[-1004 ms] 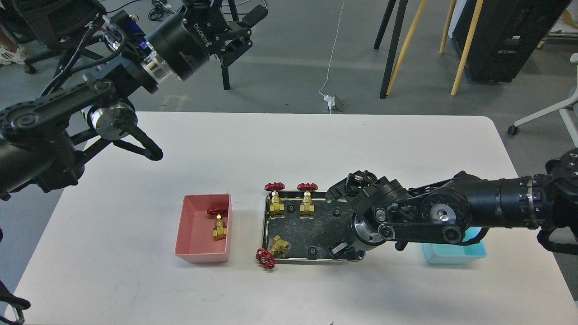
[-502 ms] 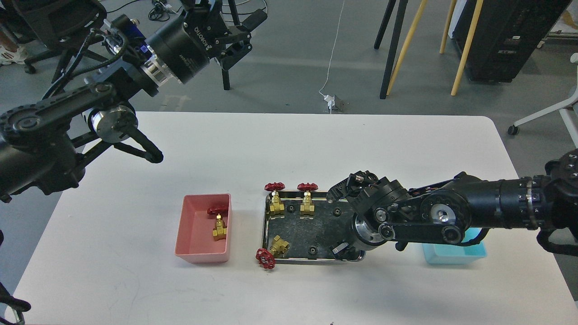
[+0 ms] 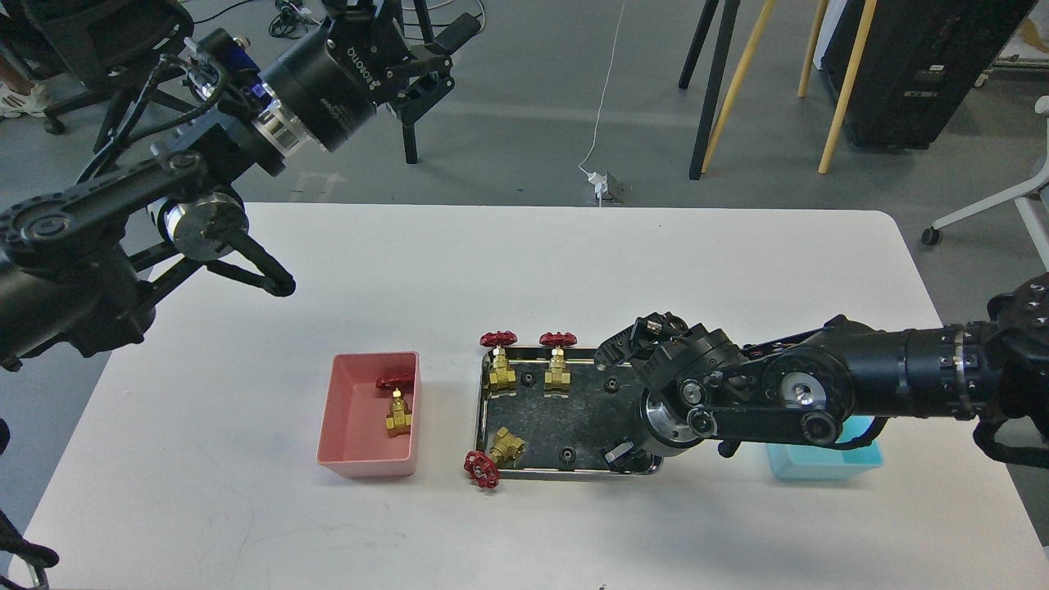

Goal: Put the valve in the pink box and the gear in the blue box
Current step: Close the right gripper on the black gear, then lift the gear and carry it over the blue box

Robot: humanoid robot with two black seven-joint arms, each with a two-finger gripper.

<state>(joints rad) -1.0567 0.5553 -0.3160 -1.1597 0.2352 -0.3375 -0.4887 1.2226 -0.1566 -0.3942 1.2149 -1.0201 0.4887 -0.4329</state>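
One valve [image 3: 398,406] already lies in the pink box [image 3: 348,410], on its side by its right wall with the red handwheel toward the back; so I judge the valve half of the job begun and the gear half now in hand, since my right gripper [image 3: 620,452] is down in the steel tray [image 3: 485,410] at its near right corner; it is seen end-on under my own wrist, only a small pale tip showing, so I cannot tell whether its fingers are apart or together, nor whether they hold anything. My left gripper [image 3: 426,61] hangs high and far back over the floor beyond the counter [image 3: 524,270], its fingers standing apart with nothing between them, well away from everything.

The gear [image 3: 565,453] nearest my right gripper lies flat on the tray floor near the front rim, just left of the gripper; it is a tiny black toothed wheel, hard to pick out against the dark reflective floor; another [image 3: 609,384] lies near the back rim, and one more seems to sit between the two valves lying with their handwheels over that rim, though it is too small to be sure. A third spare valve [image 3: 496,455] lies tipped over the tray's front left corner, its handwheel outside the rim.

The next move, as I judge it, calls for a fine pinch on something thin and flat, then a carry to the right to the blue box [image 3: 819,463], which sits on the counter mostly hidden beneath my right forearm; the risk is the gear slipping from the fingers or skating on the steel.
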